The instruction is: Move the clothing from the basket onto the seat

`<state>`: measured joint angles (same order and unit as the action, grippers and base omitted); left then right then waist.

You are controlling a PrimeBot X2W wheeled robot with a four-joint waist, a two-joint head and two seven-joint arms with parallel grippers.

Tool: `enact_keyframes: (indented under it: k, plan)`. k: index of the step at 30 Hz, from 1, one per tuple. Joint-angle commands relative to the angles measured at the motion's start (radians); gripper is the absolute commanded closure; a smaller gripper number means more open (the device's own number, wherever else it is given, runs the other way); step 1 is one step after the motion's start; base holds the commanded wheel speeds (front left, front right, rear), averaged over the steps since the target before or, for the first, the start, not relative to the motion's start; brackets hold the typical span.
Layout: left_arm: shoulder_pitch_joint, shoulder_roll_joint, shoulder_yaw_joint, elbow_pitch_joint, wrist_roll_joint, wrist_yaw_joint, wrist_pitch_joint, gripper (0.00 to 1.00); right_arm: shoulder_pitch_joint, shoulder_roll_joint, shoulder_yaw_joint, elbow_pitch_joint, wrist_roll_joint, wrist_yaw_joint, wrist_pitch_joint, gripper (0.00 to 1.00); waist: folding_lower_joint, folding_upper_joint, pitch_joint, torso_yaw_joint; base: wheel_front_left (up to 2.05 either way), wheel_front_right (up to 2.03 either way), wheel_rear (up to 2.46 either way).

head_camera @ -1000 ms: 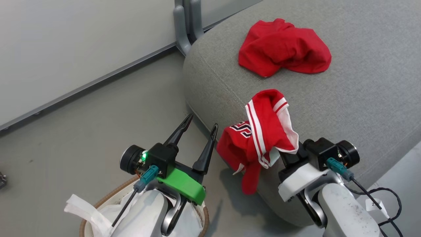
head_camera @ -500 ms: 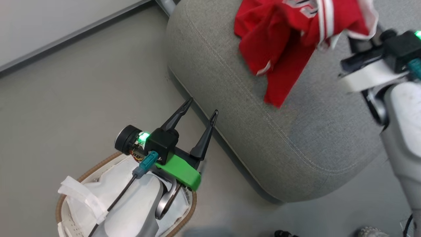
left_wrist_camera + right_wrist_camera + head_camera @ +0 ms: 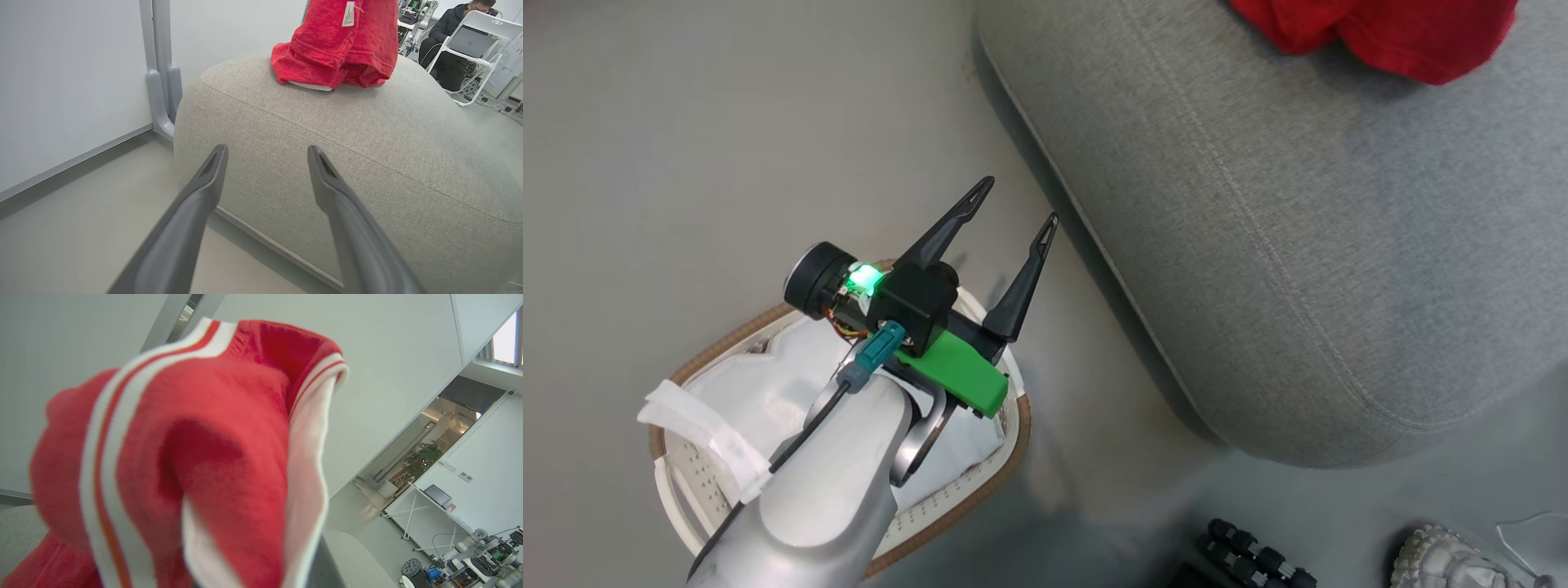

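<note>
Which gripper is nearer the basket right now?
Left. The left gripper hangs open over the edge of the basket; the right gripper, shut on the striped garment, is up by the seat.

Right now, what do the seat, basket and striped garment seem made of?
Seat: grey woven upholstery, matte; weave and stitched seam show. Basket: white plastic, probably, perforated; brown rim looks woven. Garment: soft red knit, fuzzy, with white stripes.

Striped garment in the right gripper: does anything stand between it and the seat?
Nothing visible does. The garment hangs just above the seat, and grey cushion shows beneath it on both sides.
</note>
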<state>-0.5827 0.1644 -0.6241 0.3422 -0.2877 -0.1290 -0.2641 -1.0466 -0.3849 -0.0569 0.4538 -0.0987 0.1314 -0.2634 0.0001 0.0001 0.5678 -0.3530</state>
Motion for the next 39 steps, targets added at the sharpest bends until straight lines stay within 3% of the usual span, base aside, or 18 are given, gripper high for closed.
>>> enact_keyframes:
  k: [1, 11, 17, 18, 19, 20, 31, 39]
  plan:
    - [-0.023, 0.006, -0.003, -0.003, 0.011, -0.002, 0.0, 0.0, -0.005, 0.01, -0.01, 0.031, -0.011, -0.001, -0.002, 1.0, -0.0001, -0.0001, 0.092, 0.079, 0.0, 0.0, 0.0]
    - [-0.044, -0.008, -0.001, -0.016, 0.005, -0.002, 0.0, 0.0, 0.073, 0.043, -0.123, 0.286, -0.103, -0.002, -0.002, 1.0, -0.0001, -0.0001, 0.172, 0.15, 0.0, 0.0, 0.0]
    - [-0.044, -0.009, 0.023, -0.014, -0.005, -0.002, 0.0, 0.0, 0.111, 0.072, -0.162, 0.355, -0.134, -0.001, -0.001, 1.0, -0.0001, -0.0001, 0.156, 0.158, 0.0, 0.0, 0.0]
    - [-0.041, -0.009, 0.027, -0.014, -0.008, -0.002, 0.0, 0.0, 0.117, 0.078, -0.164, 0.355, -0.131, 0.0, -0.001, 0.9, -0.0001, -0.0001, 0.15, 0.157, 0.0, 0.0, 0.0]
    - [-0.039, -0.01, 0.031, -0.014, -0.006, -0.002, 0.0, 0.0, 0.123, 0.084, -0.166, 0.351, -0.125, 0.0, -0.001, 0.28, -0.0001, -0.0001, 0.141, 0.157, 0.0, 0.0, 0.0]
    - [-0.036, -0.012, 0.033, -0.013, -0.007, -0.002, 0.0, 0.0, 0.127, 0.089, -0.167, 0.345, -0.119, 0.0, -0.001, 0.0, -0.0001, -0.0001, 0.133, 0.157, 0.0, 0.0, 0.0]
    - [0.074, -0.045, 0.109, 0.0, -0.011, -0.002, 0.0, 0.0, 0.296, 0.111, -0.158, 0.09, -0.021, -0.001, -0.001, 0.0, -0.0001, -0.0001, -0.089, 0.177, 0.0, 0.0, 0.0]
    - [0.179, -0.063, 0.224, -0.012, -0.003, -0.002, 0.0, 0.0, 0.437, 0.147, -0.073, -0.054, 0.077, -0.001, -0.001, 0.0, -0.0001, -0.0001, -0.215, 0.213, 0.0, 0.0, 0.0]
